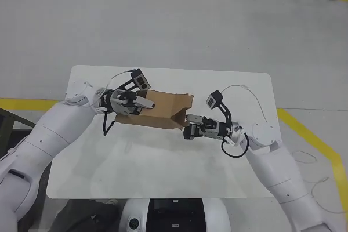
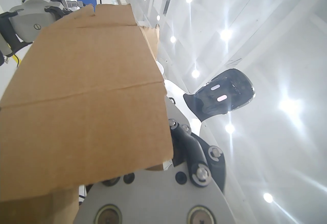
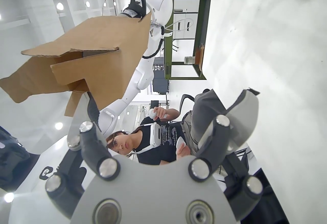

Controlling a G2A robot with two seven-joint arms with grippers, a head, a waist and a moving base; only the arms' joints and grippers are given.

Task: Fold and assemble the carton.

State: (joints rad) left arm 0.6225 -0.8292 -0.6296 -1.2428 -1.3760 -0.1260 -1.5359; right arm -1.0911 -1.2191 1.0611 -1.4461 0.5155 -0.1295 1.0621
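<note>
A brown carton [image 1: 159, 109] is held over the middle of the white table [image 1: 162, 168], lying on its side. My left gripper [image 1: 142, 103] is shut on the carton's wall at its left end, one finger lying across the top panel. Seen from that wrist, the carton's panel [image 2: 84, 97] hides the fingertips. My right gripper [image 1: 188, 126] stands open at the carton's right, open end. In the right wrist view the end flaps [image 3: 84, 56] hang loose and unfolded, and one flap sits beside one finger [image 3: 90, 107] of the right gripper [image 3: 166, 105].
The table's front half [image 1: 151, 174] is bare white surface. A yellow floor line [image 1: 313, 139] runs past the table's right side. A green-framed bench [image 3: 184, 31] stands beyond the table's edge.
</note>
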